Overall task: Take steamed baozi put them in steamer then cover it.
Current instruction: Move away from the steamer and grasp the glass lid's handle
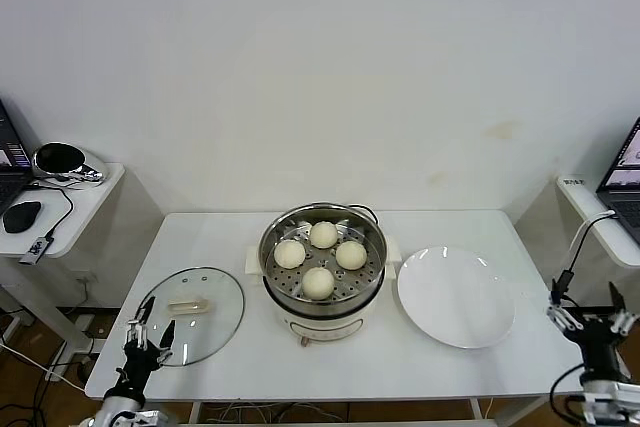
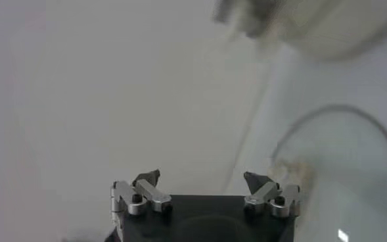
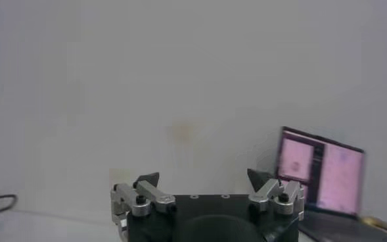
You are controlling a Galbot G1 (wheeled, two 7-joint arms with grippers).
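Only partly visible, cover (image 2: 351, 164) blurred, both grippers' jaws open, left gripper (image 1: 150, 333), right gripper (image 1: 592, 317) cropped low.

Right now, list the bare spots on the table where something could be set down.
Free: the back strip of the table behind the lid, the far right corner behind the plate, and the front edge before the steamer. Crowded: the middle, where lid, steamer and plate sit close together.

Four cream-white baozi (image 1: 322, 257) sit on the perforated silver tray of the shiny steel steamer (image 1: 322, 269) — white plate (image 1: 456, 297), clear glass lid (image 1: 190, 314), white table (image 1: 220, 237).
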